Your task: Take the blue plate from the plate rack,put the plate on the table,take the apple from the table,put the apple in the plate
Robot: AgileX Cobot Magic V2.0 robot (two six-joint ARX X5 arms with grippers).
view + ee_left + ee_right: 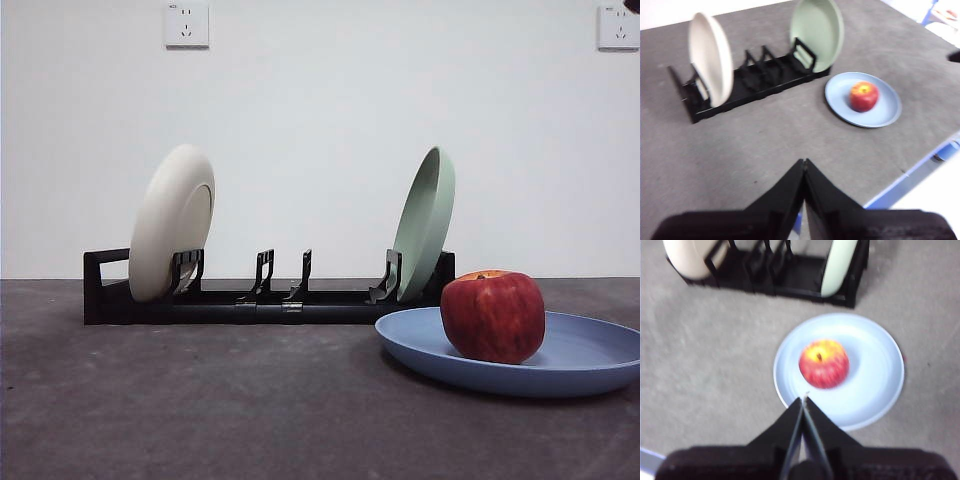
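Note:
The blue plate (560, 350) lies flat on the dark grey table (200, 400), in front of the right end of the black plate rack (260, 300). The red apple (493, 315) sits in the plate. It also shows in the left wrist view (863, 96) and the right wrist view (823, 363). My left gripper (804, 162) is shut and empty, high above the table's near side, away from the rack (750, 80). My right gripper (803, 400) is shut and empty, above the near rim of the blue plate (875, 390).
A cream-white plate (172, 220) stands in the rack's left end and a pale green plate (425, 222) in its right end. The table's front edge (910, 172) shows in the left wrist view. A black tip (632, 6) shows at the top right corner.

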